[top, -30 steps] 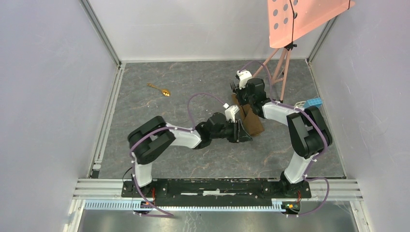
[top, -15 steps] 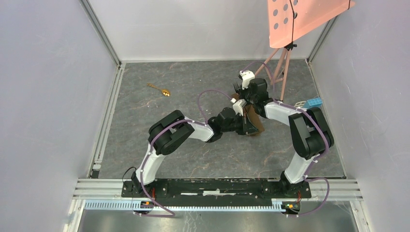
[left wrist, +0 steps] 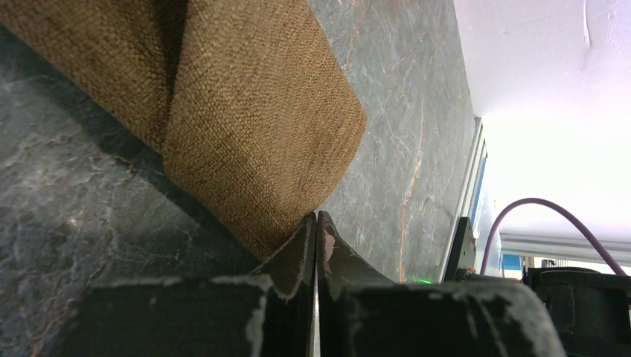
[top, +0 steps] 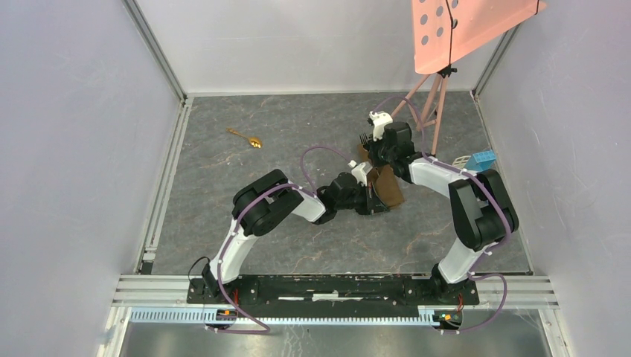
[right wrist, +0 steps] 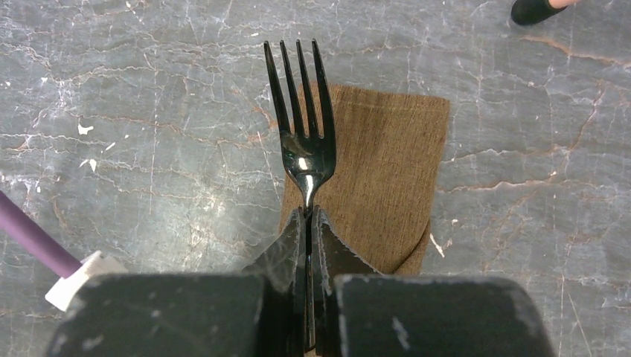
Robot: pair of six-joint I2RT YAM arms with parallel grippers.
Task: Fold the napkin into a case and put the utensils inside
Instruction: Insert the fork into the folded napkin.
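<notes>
— What's the left claw point(left wrist: 316, 223) doing?
— Its tips are pressed together, right against the folded edge of the napkin point(left wrist: 253, 126) just ahead of it. I can't tell whether any cloth is caught between them.
— And the right claw point(right wrist: 306, 216)?
— It's pinching the black fork point(right wrist: 301, 141) by the handle, tines pointing out ahead, with the napkin lying beneath.
— The gold spoon point(top: 246, 138)?
— It's on the grey table point(top: 208, 178), well apart from both claws, over on the left arm's side.

Fork point(right wrist: 301, 141) over the far end of the napkin point(top: 388, 189), spoon point(top: 246, 138) well to its left, block point(top: 482, 158) to its right.
</notes>
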